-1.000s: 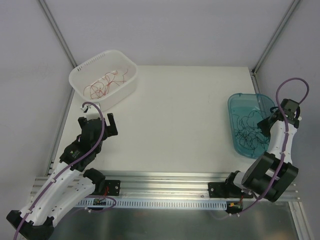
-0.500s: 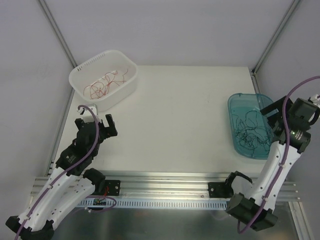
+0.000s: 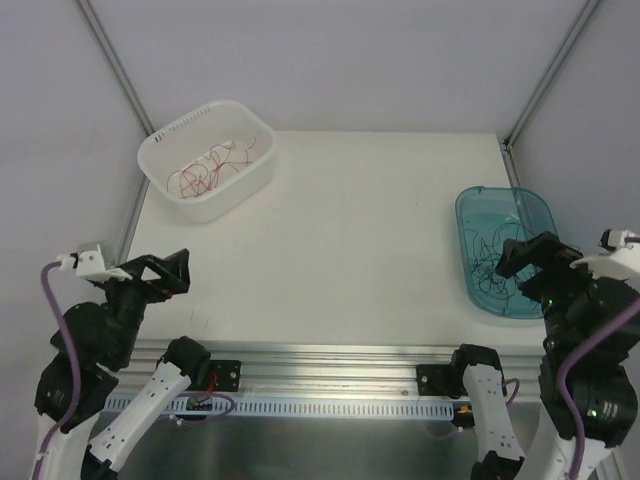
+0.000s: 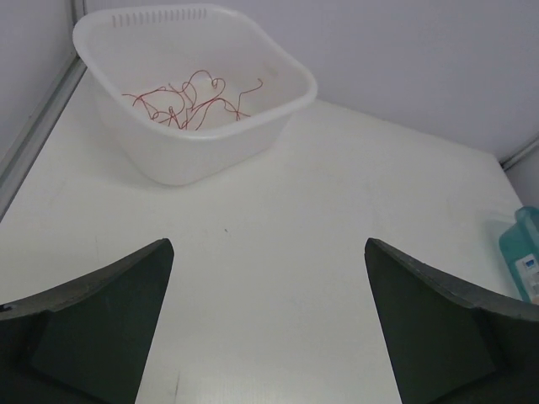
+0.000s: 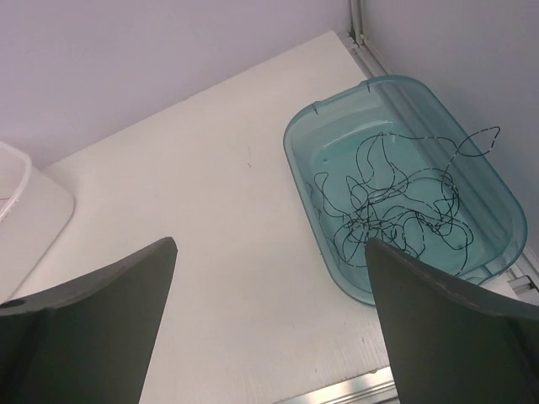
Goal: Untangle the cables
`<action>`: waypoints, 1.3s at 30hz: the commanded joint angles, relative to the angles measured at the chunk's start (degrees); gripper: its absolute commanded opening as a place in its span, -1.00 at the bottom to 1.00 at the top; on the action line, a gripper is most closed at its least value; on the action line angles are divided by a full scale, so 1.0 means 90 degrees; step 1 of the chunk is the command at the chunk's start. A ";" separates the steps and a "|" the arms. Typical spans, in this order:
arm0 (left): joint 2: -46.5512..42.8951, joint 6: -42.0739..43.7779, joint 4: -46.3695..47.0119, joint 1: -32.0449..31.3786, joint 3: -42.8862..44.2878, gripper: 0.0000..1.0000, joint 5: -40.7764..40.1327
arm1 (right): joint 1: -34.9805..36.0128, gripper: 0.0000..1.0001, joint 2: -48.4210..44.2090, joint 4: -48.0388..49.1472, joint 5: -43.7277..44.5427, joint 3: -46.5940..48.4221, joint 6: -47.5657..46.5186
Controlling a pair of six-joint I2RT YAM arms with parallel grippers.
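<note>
Thin red cables (image 3: 208,170) lie curled in a white basket (image 3: 165,128) at the table's far left; the left wrist view shows those red cables (image 4: 189,105) and the basket (image 4: 278,118) ahead. Black cables (image 3: 495,262) lie tangled in a teal tray (image 3: 540,205) at the right; in the right wrist view the same black cables (image 5: 396,202) fill the tray (image 5: 303,181). My left gripper (image 3: 168,273) (image 4: 268,244) hangs open and empty near the front left edge. Raised just in front of the teal tray, my right gripper (image 3: 530,262) (image 5: 269,242) is open too and holds nothing.
The white tabletop (image 3: 350,220) lies between the two containers. An aluminium rail (image 3: 330,350) with the arm bases runs along the near edge. Grey walls and slanted frame posts (image 3: 110,60) close in the back and sides.
Both arms have drawn back toward the near edge and risen. The right gripper came up out of the teal tray and opened, leaving the black cables there; the left jaws spread a little wider.
</note>
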 commanded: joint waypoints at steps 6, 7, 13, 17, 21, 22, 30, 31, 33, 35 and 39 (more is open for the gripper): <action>-0.1295 -0.0315 -0.1396 0.0064 0.0636 0.98 0.0346 | 0.1471 0.99 -0.2238 -0.0321 0.1038 -0.0806 -0.0702; -0.1384 -0.0247 -0.1484 0.0064 0.0685 0.98 0.0394 | 0.1559 0.99 -0.2456 -0.0321 0.1038 -0.1010 -0.0741; -0.2117 -0.0256 -0.2109 0.0064 0.0782 0.98 0.0688 | 0.1648 0.99 -0.4114 -0.0506 0.1018 -0.1451 -0.0976; -0.2390 -0.0334 -0.2451 0.0074 0.0871 0.98 0.0552 | 0.1648 0.99 -0.4635 -0.0886 0.1048 -0.1520 -0.0937; -0.2488 -0.0548 -0.2773 0.0064 0.0900 0.98 0.0307 | 0.1648 0.99 -0.4733 -0.1034 0.0921 -0.1685 -0.0801; -0.2498 -0.0607 -0.2822 0.0064 0.0900 0.98 0.0288 | 0.1648 0.99 -0.4743 -0.1034 0.0911 -0.1735 -0.0771; -0.2498 -0.0744 -0.2822 0.0064 0.0822 0.98 0.0170 | 0.1648 1.00 -0.4762 -0.0916 0.0823 -0.1989 -0.0654; -0.2498 -0.0754 -0.2832 0.0064 0.0822 0.98 0.0161 | 0.1638 0.99 -0.4762 -0.0907 0.0833 -0.1979 -0.0664; -0.2498 -0.0773 -0.2832 0.0064 0.0812 0.98 0.0141 | 0.1638 0.99 -0.4762 -0.0916 0.0853 -0.1969 -0.0673; -0.2498 -0.0813 -0.2832 0.0064 0.0793 0.98 0.0122 | 0.1648 0.99 -0.4762 -0.0907 0.0853 -0.1979 -0.0664; -0.2498 -0.1056 -0.2764 0.0055 0.0734 0.98 0.0034 | 0.1657 0.99 -0.4753 -0.0858 0.0824 -0.1969 -0.0683</action>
